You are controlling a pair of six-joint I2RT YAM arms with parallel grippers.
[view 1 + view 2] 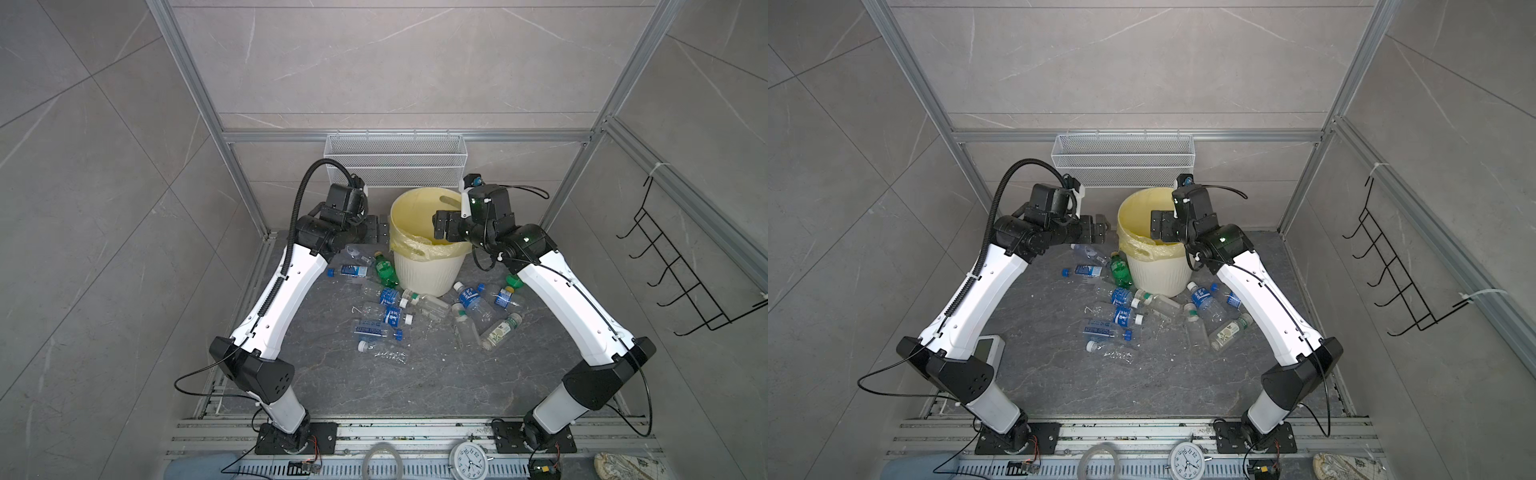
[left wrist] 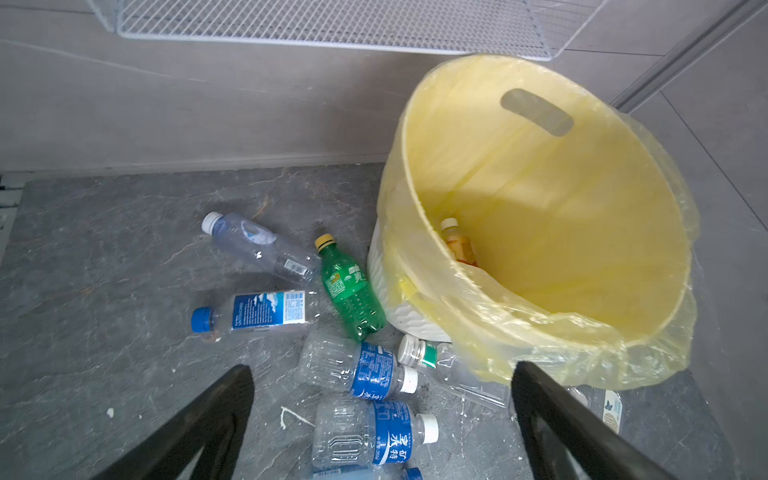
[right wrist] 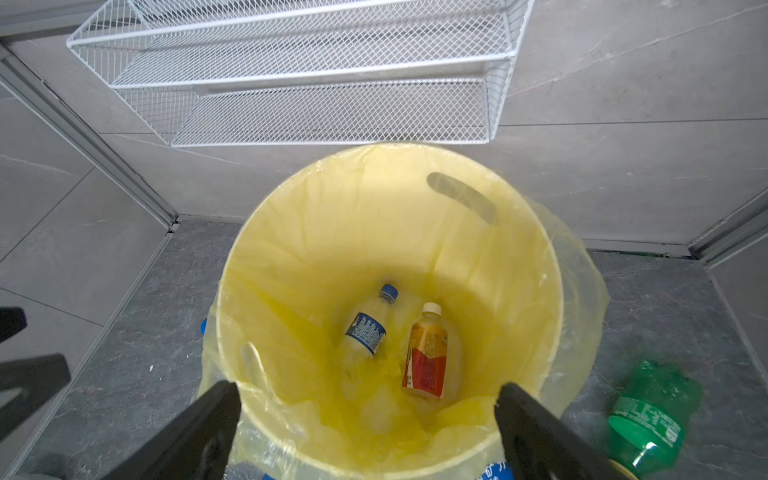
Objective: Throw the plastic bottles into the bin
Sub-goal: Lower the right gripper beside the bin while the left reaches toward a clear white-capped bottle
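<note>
— Where do we find the bin (image 1: 428,276)?
— Upright at the back of the dark slab (image 1: 415,382): cream-white, ribbed, with a yellow bag (image 2: 582,353) folded over its rim.
— And the plastic bottles (image 1: 390,316)?
— We see two at the bin's bottom: an amber bottle (image 3: 428,357) with a white cap, and a clear blue-capped bottle (image 3: 368,328). The others lie scattered on the slab before the bin, mostly clear with blue labels. A green bottle (image 2: 351,291) lies just beside its wall.
— Our grippers?
— The right gripper (image 3: 368,388) hangs over the bin's mouth, fingers spread wide, holding nothing. The left gripper (image 2: 382,368) hovers beside the bin, equally wide, empty.
</note>
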